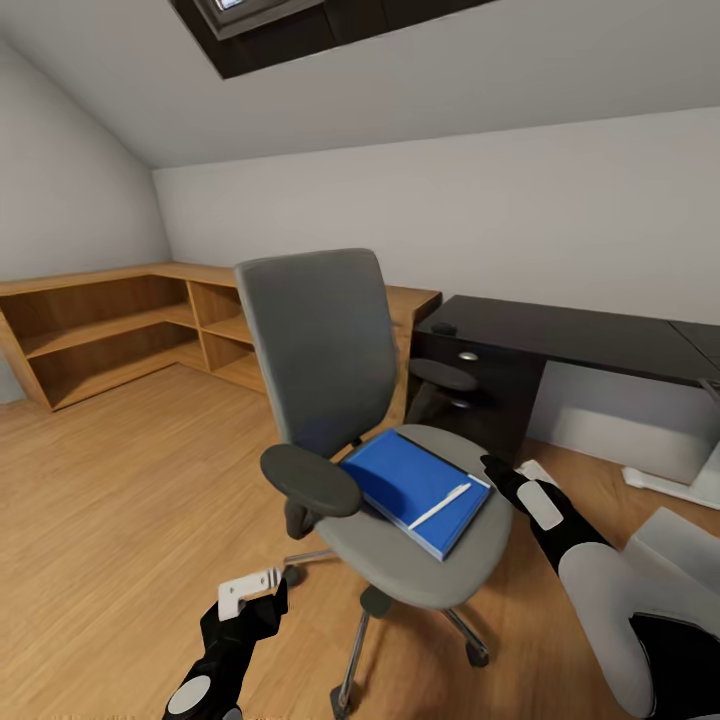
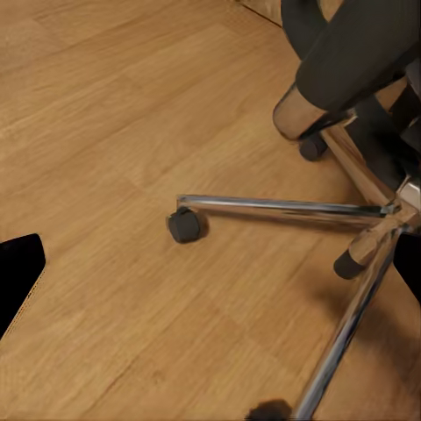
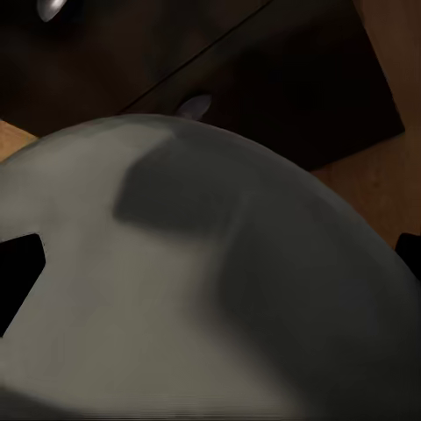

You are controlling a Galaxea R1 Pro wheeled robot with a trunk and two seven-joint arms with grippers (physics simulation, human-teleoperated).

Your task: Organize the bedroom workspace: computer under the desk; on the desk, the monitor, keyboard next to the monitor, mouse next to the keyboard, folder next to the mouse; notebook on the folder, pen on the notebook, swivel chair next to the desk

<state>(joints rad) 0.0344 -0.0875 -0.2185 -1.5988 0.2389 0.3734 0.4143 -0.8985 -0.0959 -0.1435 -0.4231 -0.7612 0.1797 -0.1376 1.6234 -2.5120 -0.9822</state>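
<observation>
The grey swivel chair [image 1: 320,350] stands mid-room, its chrome base [image 2: 289,207] on the wood floor. On its seat lies the blue folder [image 1: 405,480] with the white pen [image 1: 440,505] on top. The black desk [image 1: 580,335] is behind it to the right. A pale grey box, the computer [image 1: 680,545], sits on the floor at the lower right. My right gripper [image 1: 497,468] is open at the seat's right edge [image 3: 202,281]. Low by the chair's base, my left gripper [image 1: 262,592] is open and holds nothing. Notebook, monitor and keyboard are out of view; the mouse is at the desk's left end.
Low wooden shelving [image 1: 110,330] runs along the left and back walls. The desk's black drawer unit [image 1: 480,395] with silver knobs [image 3: 195,107] stands just behind the chair. The desk's white leg foot [image 1: 665,482] lies on the floor at right. Open wood floor [image 1: 130,500] spreads left.
</observation>
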